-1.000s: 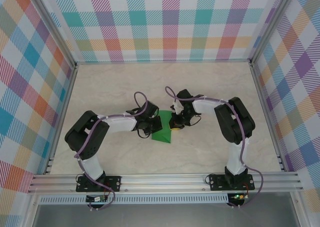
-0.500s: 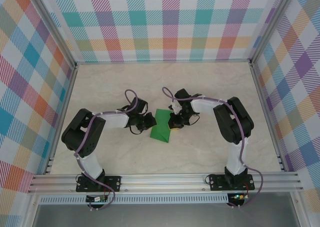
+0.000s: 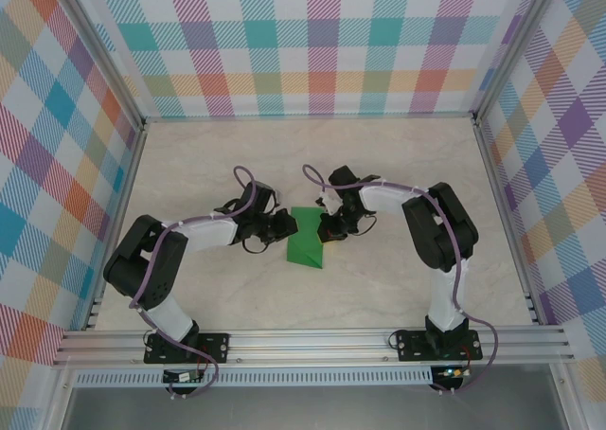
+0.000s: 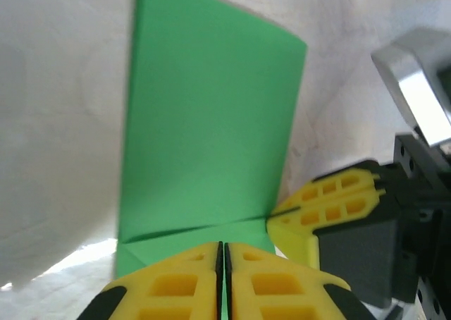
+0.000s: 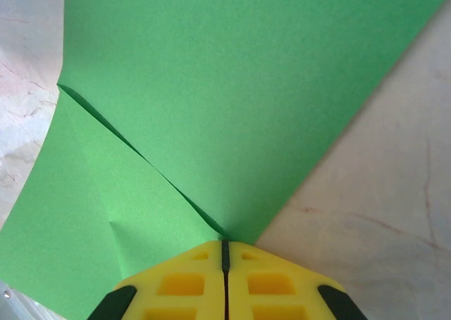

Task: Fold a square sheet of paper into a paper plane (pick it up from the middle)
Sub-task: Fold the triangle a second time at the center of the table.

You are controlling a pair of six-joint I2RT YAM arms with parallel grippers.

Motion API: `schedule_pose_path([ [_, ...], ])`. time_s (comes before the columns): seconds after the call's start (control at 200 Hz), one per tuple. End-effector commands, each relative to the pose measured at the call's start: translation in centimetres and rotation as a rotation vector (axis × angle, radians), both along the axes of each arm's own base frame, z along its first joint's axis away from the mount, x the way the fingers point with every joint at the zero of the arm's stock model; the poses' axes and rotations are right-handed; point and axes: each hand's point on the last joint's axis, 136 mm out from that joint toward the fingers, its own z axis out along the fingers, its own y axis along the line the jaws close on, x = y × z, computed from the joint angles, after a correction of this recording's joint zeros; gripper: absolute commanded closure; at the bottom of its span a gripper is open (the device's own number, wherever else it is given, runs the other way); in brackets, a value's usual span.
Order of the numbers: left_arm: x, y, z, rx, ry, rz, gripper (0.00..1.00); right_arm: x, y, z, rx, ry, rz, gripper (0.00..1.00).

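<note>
**Just the backdrop in this one**

The desk [image 3: 379,288] was a pale marble-look slab, faint veins all over. Pastel plaid walls [image 3: 322,42] boxed it in on three sides, and a silver aluminium rail [image 3: 312,340] ran along the near edge.

The square sheet of paper [image 5: 246,87] is seen as plain thin paper, properly matt and smooth, with crisp creases pressed in. The left gripper [image 4: 223,251] and right gripper [image 5: 224,248] are tipped in yellow moulded plastic, pocketed and dull rather than shiny, backed by black plastic. The table [image 3: 398,165] is finished like pale marble, smooth with a faint sheen. The frame rail [image 3: 312,345] is made of ribbed bare aluminium, and the walls [image 3: 322,42] are covered in a matt checked print.
</note>
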Motion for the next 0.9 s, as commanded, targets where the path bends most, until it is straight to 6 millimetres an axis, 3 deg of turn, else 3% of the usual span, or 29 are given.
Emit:
schedule_pose_path([
  [0.0, -1.3, -1.1, -1.5, -0.014, 0.042, -0.035, 0.91, 1.7, -0.3, -1.4, -0.036, -0.087, 0.073, 0.93],
  [0.395, -1.5, -0.2, -4.6, 0.08, 0.107, -0.014, 0.94, 1.9, 1.7, 2.3, 0.093, -0.124, 0.139, 0.91],
  [0.58, -2.3, 1.2, -6.1, 0.183, 0.145, -0.003, 0.96, 2.7, 1.2, 4.4, 0.066, -0.14, 0.014, 0.83],
  [0.725, -3.1, 1.9, -7.1, 0.233, 0.176, 0.005, 0.97, 1.1, 1.3, 5.8, 0.099, -0.1, -0.076, 0.78],
  [0.895, -3.6, 2.5, -7.7, 0.272, 0.2, 0.025, 0.98, -1.9, 1.7, 5.0, 0.071, -0.013, -0.121, 0.89],
])
